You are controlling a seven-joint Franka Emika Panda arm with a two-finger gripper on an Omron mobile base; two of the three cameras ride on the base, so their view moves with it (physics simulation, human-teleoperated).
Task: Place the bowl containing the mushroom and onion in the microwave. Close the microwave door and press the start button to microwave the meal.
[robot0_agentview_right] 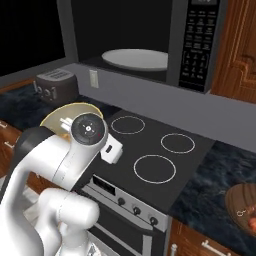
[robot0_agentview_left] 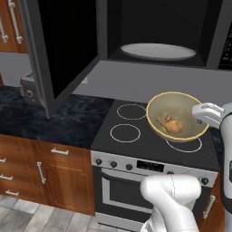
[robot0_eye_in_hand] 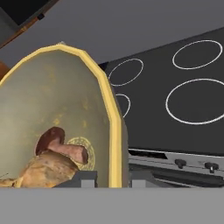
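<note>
- The bowl (robot0_agentview_left: pixel 177 116) is held up above the stove (robot0_agentview_left: pixel 136 136), over its right-hand burner rings in the left base view, tilted so its inside faces the camera
- In the hand view the bowl (robot0_eye_in_hand: pixel 57 118) sits on edge, its yellow rim running down between the two dark fingertips (robot0_eye_in_hand: pixel 83 178)
- The gripper (robot0_eye_in_hand: pixel 111 181) is clamped on the bowl's rim, one tip inside the wall and one outside; in the left base view the white hand (robot0_agentview_left: pixel 206 113) meets the bowl's right edge
- The meal (robot0_agentview_left: pixel 171 124) lies low in the bowl: a brown-capped mushroom (robot0_eye_in_hand: pixel 59 146) resting on a golden-brown lump (robot0_eye_in_hand: pixel 41 173) just below it
- The microwave (robot0_agentview_right: pixel 150 35) hangs above the stove, its cavity open, with the white turntable plate (robot0_agentview_left: pixel 157 50) bare inside; the bowl is below and in front of that opening, not inside it
- The microwave door (robot0_agentview_left: pixel 54 50) stands swung out to the left over the dark counter (robot0_agentview_left: pixel 54 118)
- The keypad strip (robot0_agentview_right: pixel 197 42) runs down the microwave's right side
- A grey toaster (robot0_agentview_right: pixel 56 84) sits on the counter left of the stove, against the wall
- A dark brown wooden bowl (robot0_agentview_right: pixel 242 207) rests on the counter well to the right of the stove
</note>
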